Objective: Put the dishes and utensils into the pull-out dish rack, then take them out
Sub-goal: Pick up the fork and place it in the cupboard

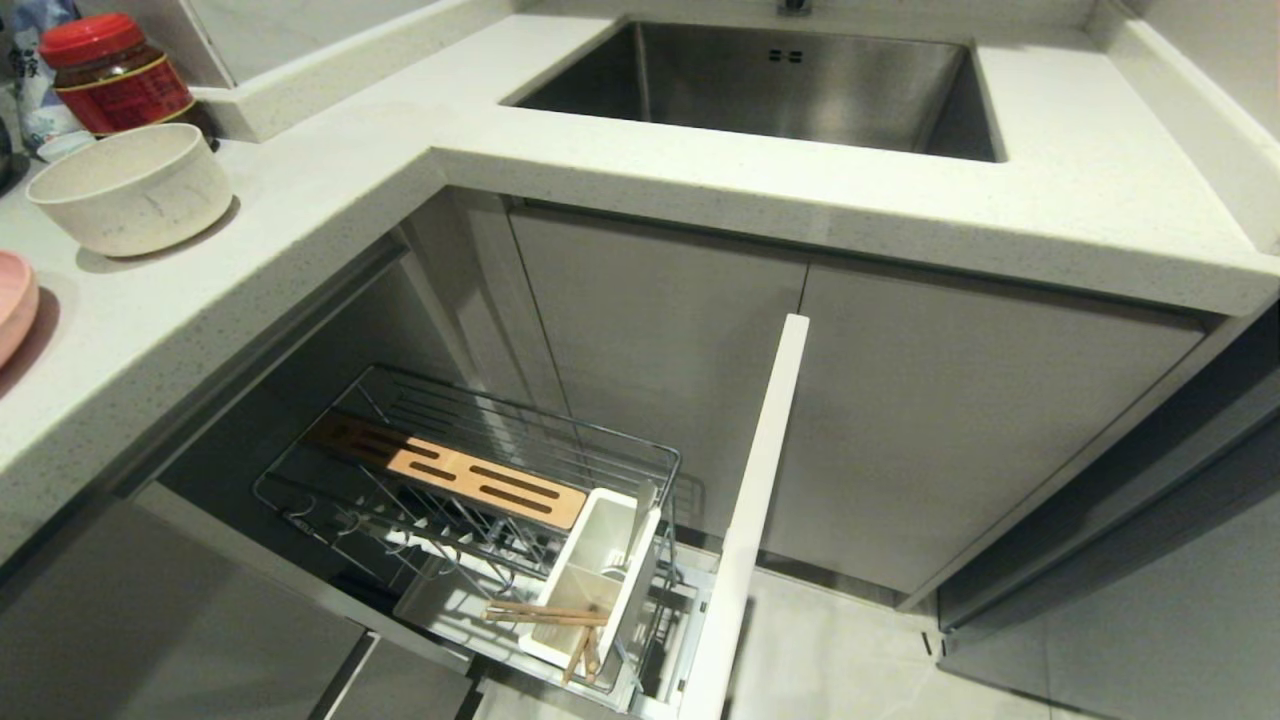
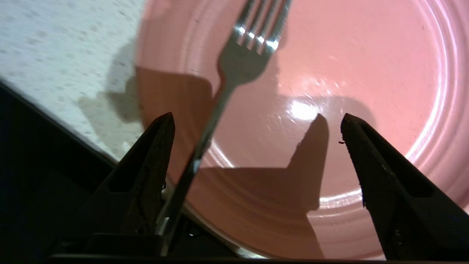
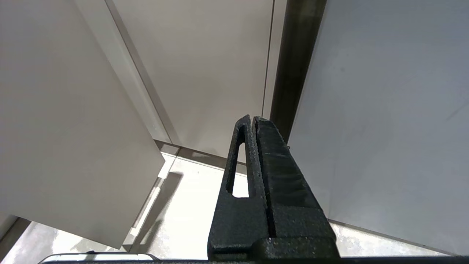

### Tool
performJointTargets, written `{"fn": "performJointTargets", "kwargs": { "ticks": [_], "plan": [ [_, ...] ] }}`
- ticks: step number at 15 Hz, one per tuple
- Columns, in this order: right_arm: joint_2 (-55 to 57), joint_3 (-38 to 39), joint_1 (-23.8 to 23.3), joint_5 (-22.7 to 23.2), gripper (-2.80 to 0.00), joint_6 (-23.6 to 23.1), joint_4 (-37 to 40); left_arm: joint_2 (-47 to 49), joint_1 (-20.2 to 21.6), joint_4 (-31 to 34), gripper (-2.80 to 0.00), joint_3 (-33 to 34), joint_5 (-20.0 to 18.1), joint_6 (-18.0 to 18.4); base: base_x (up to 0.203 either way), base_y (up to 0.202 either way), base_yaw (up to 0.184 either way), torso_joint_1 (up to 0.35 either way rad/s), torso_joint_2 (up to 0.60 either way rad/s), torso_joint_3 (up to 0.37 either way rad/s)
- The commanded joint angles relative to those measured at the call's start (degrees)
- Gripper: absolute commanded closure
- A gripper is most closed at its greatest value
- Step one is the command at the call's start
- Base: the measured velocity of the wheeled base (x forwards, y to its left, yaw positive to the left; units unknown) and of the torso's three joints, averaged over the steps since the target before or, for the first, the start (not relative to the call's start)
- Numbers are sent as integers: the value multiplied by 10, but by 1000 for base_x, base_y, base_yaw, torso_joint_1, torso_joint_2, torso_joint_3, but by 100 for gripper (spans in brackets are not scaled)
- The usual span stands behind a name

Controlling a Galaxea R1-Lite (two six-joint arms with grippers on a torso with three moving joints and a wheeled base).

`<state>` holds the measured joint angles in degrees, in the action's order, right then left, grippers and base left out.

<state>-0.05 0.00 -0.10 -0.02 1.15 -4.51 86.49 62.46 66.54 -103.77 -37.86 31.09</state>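
Now, left gripper (image 2: 256, 121): its two black fingers stand wide apart and grip nothing; it hangs over the large flat round pale-pink plate (image 2: 366, 73), and whether it touches the plate cannot be told.
Slim silver metal fork (image 2: 234, 73): it lies between the open fingers, much closer to one black finger (image 2: 146, 168) than to the other; its tines point away from the gripper and rest over the plate, and its handle runs back across the plate's rim toward the gripper's base. If the handle touches that finger is not clear.
Plate: glossy, with raised rings near the rim, on the white speckled stone countertop (image 2: 55, 55), directly under the gripper; in the head view only its edge (image 1: 15, 300) shows.
Smaller deep off-white round bowl (image 1: 130, 190): upright on the same countertop, near the plate, next to a red-lidded jar (image 1: 115, 75).
Pull-out chrome wire dish rack (image 1: 480, 470): drawn out below the countertop, far from the left gripper, with a slotted wooden strip (image 1: 450, 470).
Pair of light wooden chopsticks (image 1: 560, 625): lying across and inside the white rectangular utensil cup (image 1: 600, 560) at the rack's front.
Right gripper (image 3: 254, 121): fingers pressed together, holding nothing, parked before grey cabinet doors (image 3: 201, 66).
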Motion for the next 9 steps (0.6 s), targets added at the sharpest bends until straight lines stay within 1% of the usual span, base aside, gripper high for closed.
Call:
{"fn": "performJointTargets", "kwargs": {
  "ticks": [1,9],
  "plan": [
    [0,15,0,0,0,0,-1,3,-11,19,-280,2,-3,6,0,0,0,0,0,0],
    [0,15,0,0,0,0,-1,-5,-35,18,-280,3,3,8,0,0,0,0,0,0]
  ]
}}
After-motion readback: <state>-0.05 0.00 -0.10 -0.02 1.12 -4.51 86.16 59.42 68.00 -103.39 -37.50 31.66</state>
